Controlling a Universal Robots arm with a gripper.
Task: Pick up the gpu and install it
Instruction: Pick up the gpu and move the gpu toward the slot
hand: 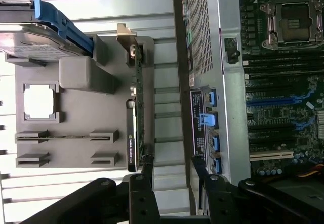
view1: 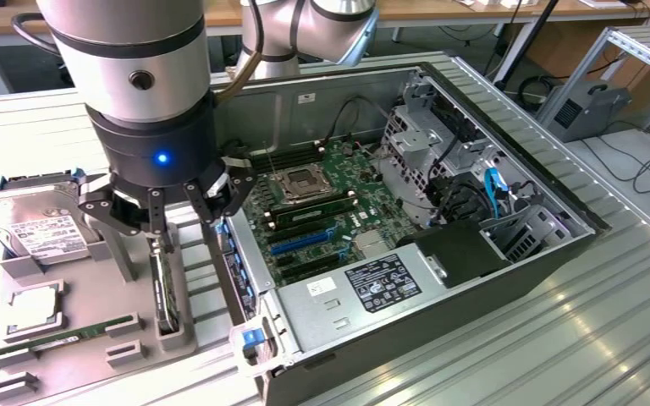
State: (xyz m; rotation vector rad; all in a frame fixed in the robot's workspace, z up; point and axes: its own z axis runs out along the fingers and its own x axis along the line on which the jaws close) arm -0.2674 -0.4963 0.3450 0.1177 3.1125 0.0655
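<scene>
The gpu (view1: 165, 292) stands on edge in a slot of the grey holder tray (view1: 88, 292), at the exterior view's left. In the wrist view the gpu (hand: 135, 128) is seen edge-on: green board, black shroud, silver bracket at one end. My gripper (view1: 184, 227) hangs just above it, open, with nothing between its black fingers (hand: 147, 171). In the wrist view my gripper (hand: 173, 176) sits over the gap between the tray and the computer case (view1: 415, 279), one finger close to the card's end.
The open case lies at the exterior view's right with its motherboard (view1: 314, 211) and blue slots (view1: 302, 241) exposed. In the tray are a hard drive (view1: 31, 224) with a blue frame, a processor (view1: 34, 304) and a RAM stick (view1: 54, 342). The case wall (hand: 202, 57) runs close beside the tray.
</scene>
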